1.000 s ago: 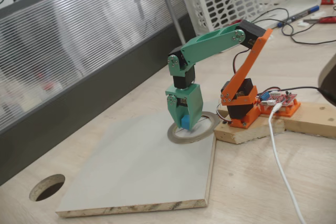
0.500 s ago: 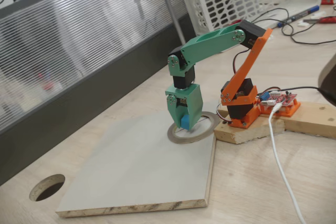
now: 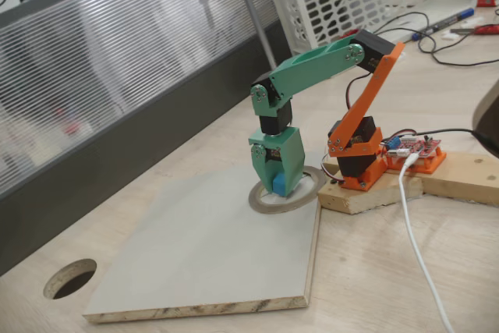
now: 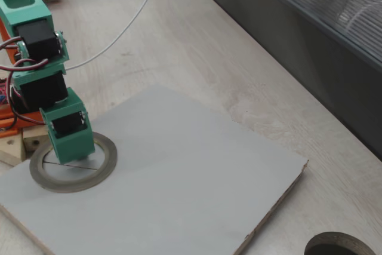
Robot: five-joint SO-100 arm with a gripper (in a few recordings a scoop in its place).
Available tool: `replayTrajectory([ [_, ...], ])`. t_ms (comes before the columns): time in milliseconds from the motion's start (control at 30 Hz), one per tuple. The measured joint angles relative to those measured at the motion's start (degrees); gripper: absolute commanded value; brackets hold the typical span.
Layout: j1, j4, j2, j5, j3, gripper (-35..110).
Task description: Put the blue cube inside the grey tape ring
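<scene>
The blue cube (image 3: 279,185) is pinched between the green gripper's (image 3: 278,190) fingers, low over the hollow centre of the grey tape ring (image 3: 263,203). The gripper points straight down and is shut on the cube. Whether the cube touches the board I cannot tell. In the other fixed view the gripper (image 4: 70,150) stands over the ring (image 4: 105,150), and its green body hides the cube. The ring lies flat at a corner of the pale board, beside the arm's base.
The ring rests on a pale grey board (image 3: 195,255) on the wooden table. A dark round hole (image 3: 70,278) is cut in the tabletop, also seen as the hole (image 4: 337,246). The orange arm base (image 3: 357,157) stands on a wooden block (image 3: 460,173); a white cable (image 3: 417,247) trails forward.
The gripper with the cube has moved slightly down, still over the ring's centre. It remains shut on the cube.
</scene>
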Motion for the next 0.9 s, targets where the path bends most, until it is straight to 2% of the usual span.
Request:
replayTrajectory([
  [467,0.00,0.00,0.35,-0.18,0.00,11],
  [600,0.00,0.18,0.18,-0.18,0.00,24],
  [900,0.00,0.18,0.35,-0.18,0.00,65],
])
